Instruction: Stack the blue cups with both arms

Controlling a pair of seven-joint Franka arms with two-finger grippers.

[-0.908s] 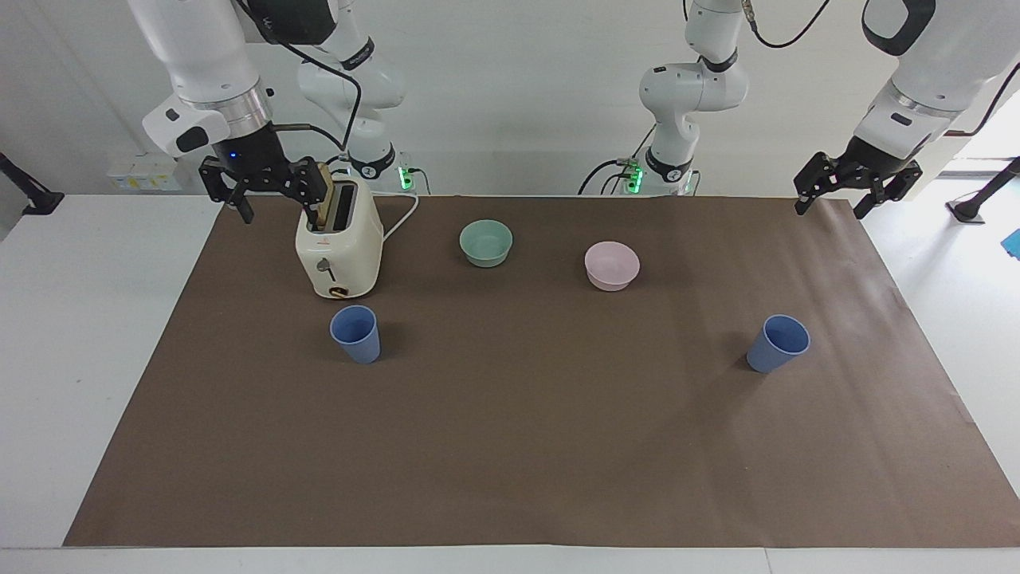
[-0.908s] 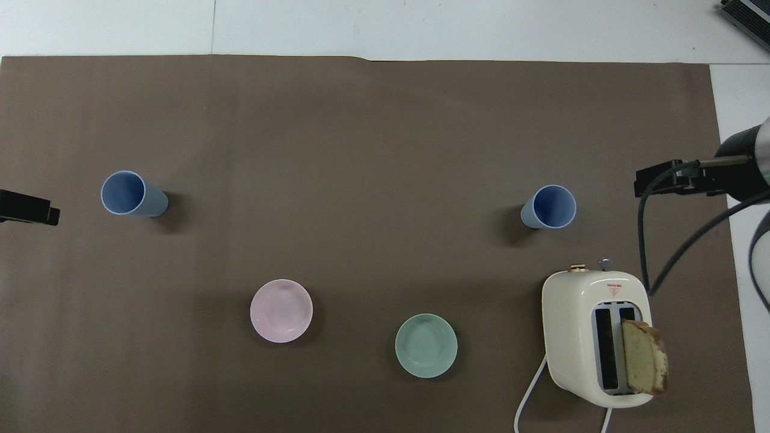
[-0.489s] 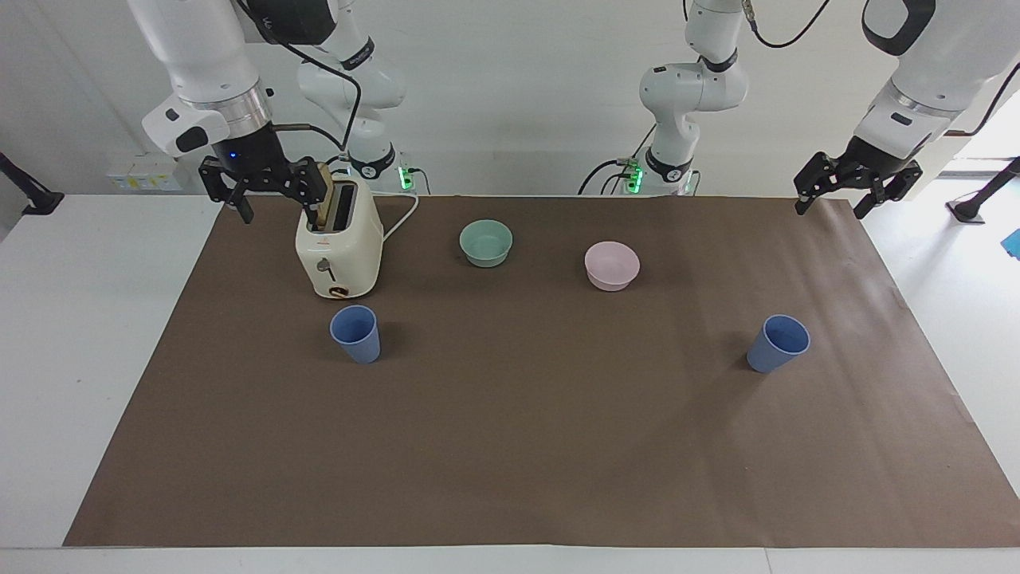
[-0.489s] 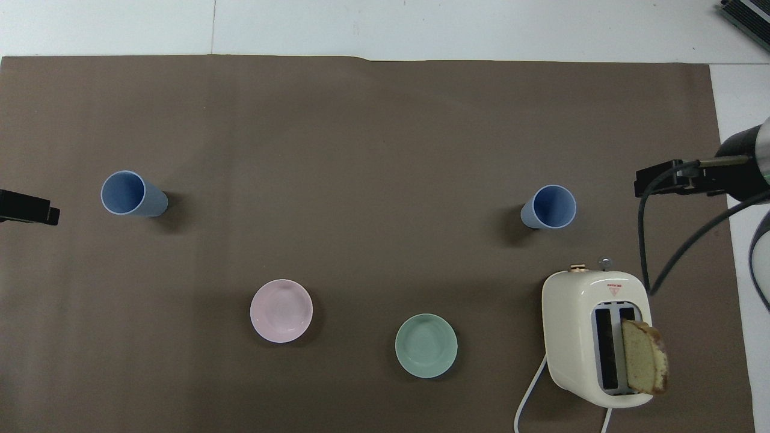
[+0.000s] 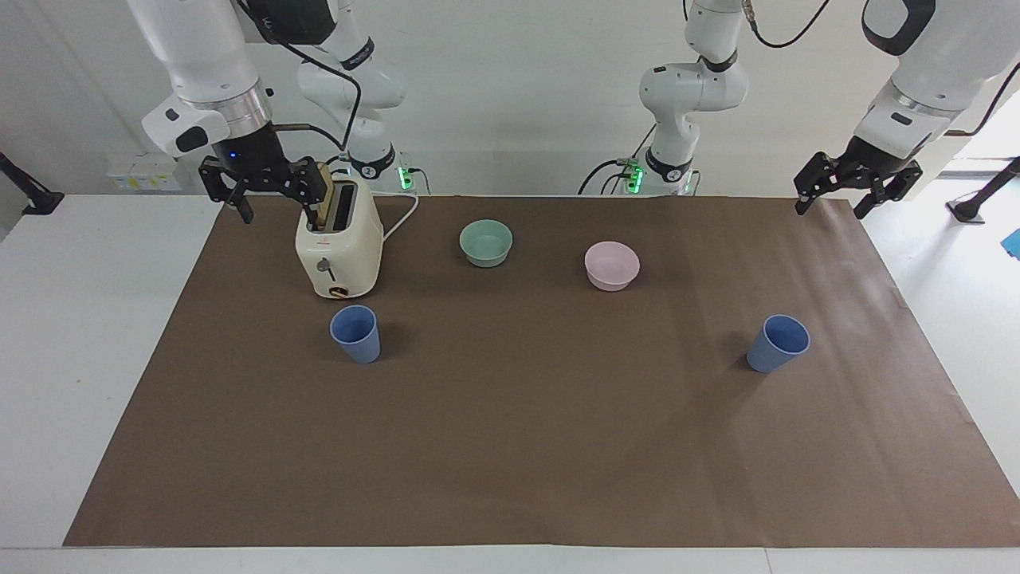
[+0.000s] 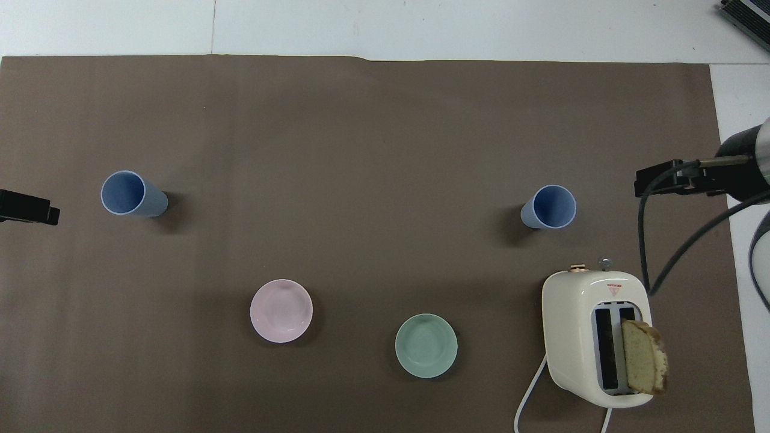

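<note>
White walls back a white table (image 5: 48, 319) spread with a brown paper mat (image 5: 518, 446), seen from across the table with two robot arms at the top.

Going from the view's left to its right: the right gripper (image 5: 259, 185) hangs in the air over the mat's edge just beside a cream toaster (image 5: 339, 247), its jaws released and empty. A slice of bread (image 5: 322, 195) stands out of one toaster slot. The first blue cup (image 5: 355, 334) stands upright, mouth up, on the mat, just beside the toaster and farther from the robots than it. That probably makes it the right arm's cup, since it sits at that arm's end of the table.

Near the middle, a teal-green bowl (image 5: 486, 241) and a pink bowl (image 5: 612, 265) rest near each other, nearer to the robots than either cup; they play no part in the stacking.

The second blue cup (image 5: 778, 344) stands upright toward the left arm's end of the table, well apart from the first. The left gripper (image 5: 857, 185) hangs over the mat's corner at that end, jaws released and holding nothing.

Neither cup is touched or stacked, so the task appears not yet begun. With one cup at each arm's end, each arm would likely fetch its own and bring them together.
</note>
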